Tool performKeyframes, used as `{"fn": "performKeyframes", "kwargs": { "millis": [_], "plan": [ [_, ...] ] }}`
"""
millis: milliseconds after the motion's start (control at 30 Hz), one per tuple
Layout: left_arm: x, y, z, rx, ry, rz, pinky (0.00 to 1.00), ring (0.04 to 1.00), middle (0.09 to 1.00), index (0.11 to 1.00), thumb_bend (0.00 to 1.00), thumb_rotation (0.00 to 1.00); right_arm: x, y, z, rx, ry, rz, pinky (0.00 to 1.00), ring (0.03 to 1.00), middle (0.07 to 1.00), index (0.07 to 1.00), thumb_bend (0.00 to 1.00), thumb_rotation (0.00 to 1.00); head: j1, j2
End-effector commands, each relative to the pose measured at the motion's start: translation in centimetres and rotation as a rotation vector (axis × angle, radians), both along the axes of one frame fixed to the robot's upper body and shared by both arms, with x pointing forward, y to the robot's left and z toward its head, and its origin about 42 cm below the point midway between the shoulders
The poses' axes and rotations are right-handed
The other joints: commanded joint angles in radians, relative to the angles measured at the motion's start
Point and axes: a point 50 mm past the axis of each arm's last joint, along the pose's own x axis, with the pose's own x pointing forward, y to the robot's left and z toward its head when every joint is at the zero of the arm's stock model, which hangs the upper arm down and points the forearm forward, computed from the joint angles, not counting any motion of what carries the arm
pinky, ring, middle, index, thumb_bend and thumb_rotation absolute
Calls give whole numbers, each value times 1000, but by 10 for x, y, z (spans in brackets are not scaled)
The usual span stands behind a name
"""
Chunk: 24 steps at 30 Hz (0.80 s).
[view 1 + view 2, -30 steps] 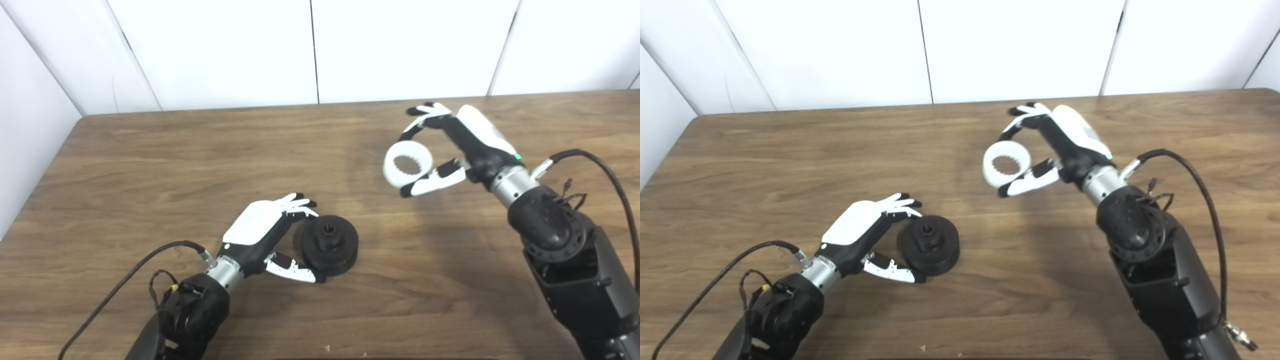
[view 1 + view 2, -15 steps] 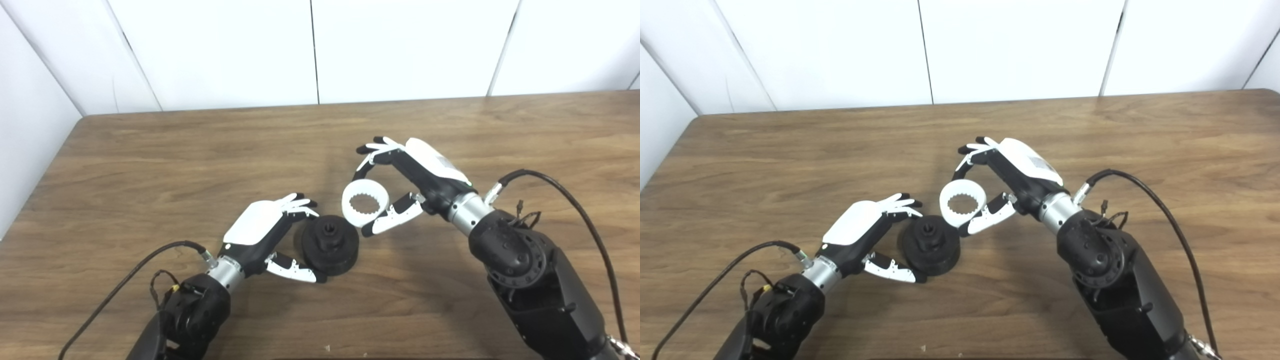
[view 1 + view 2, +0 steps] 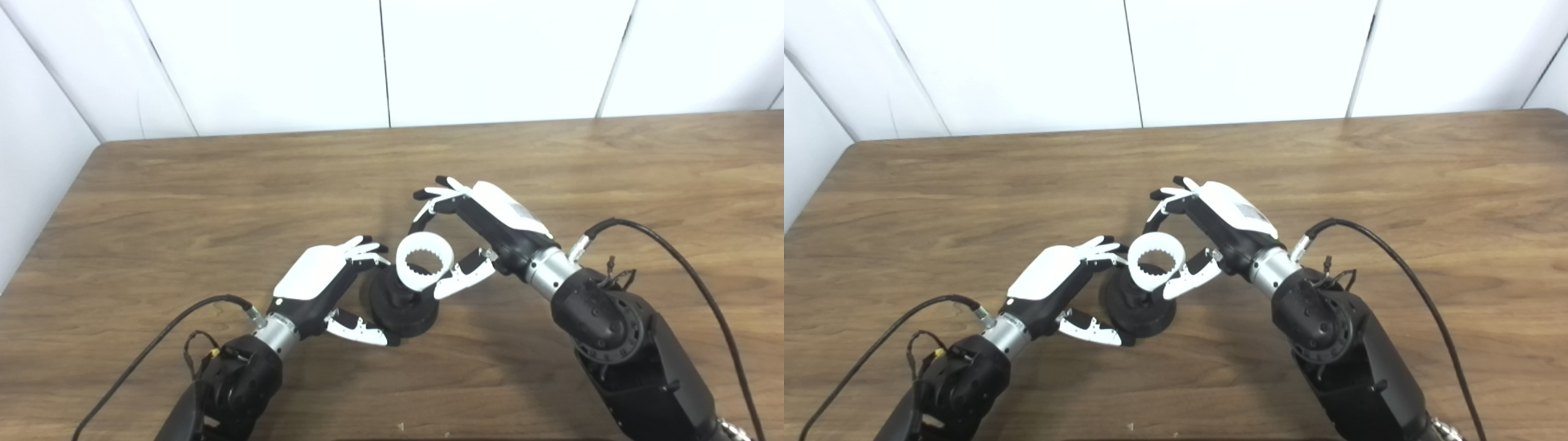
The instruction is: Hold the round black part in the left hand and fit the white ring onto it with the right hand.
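— At centre frame, slightly low: round black part (image 3: 404, 303) on the wooden table (image 3: 184, 196), cupped by the left hand (image 3: 324, 288), fingers (image 3: 366, 248) over its far edge and thumb at its near side. Closed on it, seemingly, though contact hard to confirm.

— And just above it, overlapping its upper edge: white ring (image 3: 424, 269), toothed inside, pinched between thumb and fingers of the right hand (image 3: 484, 236). Not yet seated, judging by the tilt and the black still visible through the bore.

— So, for a clean fit: level the ring first, centre its bore over the raised hub, then lower straight down. Probably a small twist needed to mesh the teeth.

— Worth watching: left fingertips right beside the ring's left rim. Likely to snag there unless approached from the right side.

— Around that?

— Little else. Cables (image 3: 674, 257) trailing from both wrists toward the lower corners, well apart from the parts. White wall panels (image 3: 490, 55) across the top. Nothing between ring and hub.
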Motion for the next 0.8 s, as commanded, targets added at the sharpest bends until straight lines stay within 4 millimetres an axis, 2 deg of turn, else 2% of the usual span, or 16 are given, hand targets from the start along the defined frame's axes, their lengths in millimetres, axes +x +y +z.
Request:
{"fn": "performKeyframes", "kwargs": {
  "millis": [0, 767],
  "plan": [
    [0, -1, 0, 13, 15, -16, 896, 962, 893, 620, 716, 423, 2, 8, 16, 22, -88, 24, 998, 999, 887, 486, 522, 151, 1, 1],
    [-1, -4, 1, 9, 13, -14, 903, 962, 893, 624, 712, 417, 1, 15, 13, 14, -73, 42, 1000, 999, 882, 486, 523, 152, 5, 10]
  ]
}}
